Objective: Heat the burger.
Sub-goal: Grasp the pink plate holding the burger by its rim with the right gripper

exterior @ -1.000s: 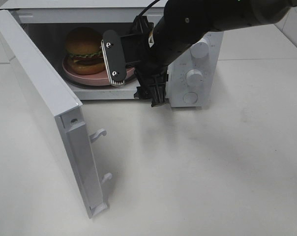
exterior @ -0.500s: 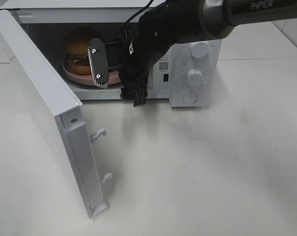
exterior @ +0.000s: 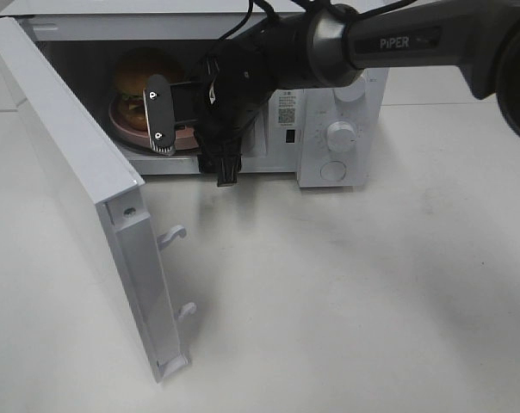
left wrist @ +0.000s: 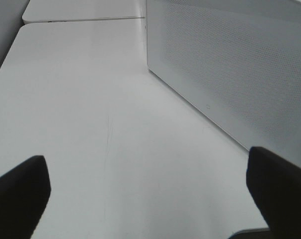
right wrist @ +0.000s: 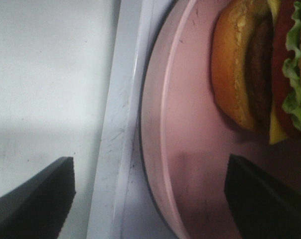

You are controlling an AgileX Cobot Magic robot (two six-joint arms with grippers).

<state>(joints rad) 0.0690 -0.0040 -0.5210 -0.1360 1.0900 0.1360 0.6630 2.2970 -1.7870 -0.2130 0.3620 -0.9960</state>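
- Over the last second the right gripper (exterior: 194,157) had slid left across the mouth of the microwave (exterior: 368,120). It went from the right edge of the pink plate (exterior: 122,127) to a little further over it, and its arm now lay across the top of the control panel.
- Its jaws stood spread wide and held nothing, having drawn in only a touch. In the right wrist view one jaw hung on the worktop (exterior: 372,301) side of the sill and the other over the plate, with the plate's near rim between them.
- The burger (exterior: 138,69) sat on that plate inside the cavity, towards its left. Neither burger nor plate had shifted.
- Loading therefore looked done. I could not tell whether the gripper meant to nudge the plate deeper or was on its way round to the door.
- The door (exterior: 62,146) stood swung out to the near left, as before. By my reckoning it had yet to be shut and a knob turned before any heating.
- The left gripper (left wrist: 146,157) showed only in its own camera. Its jaws were fully parted and empty above bare worktop, beside a white perforated panel.
- Count: one burger, one pink plate and one microwave. The microwave had one door with two latch hooks (exterior: 172,234), and two knobs (exterior: 340,136) with one round button (exterior: 333,170) beneath them. There were two grippers.
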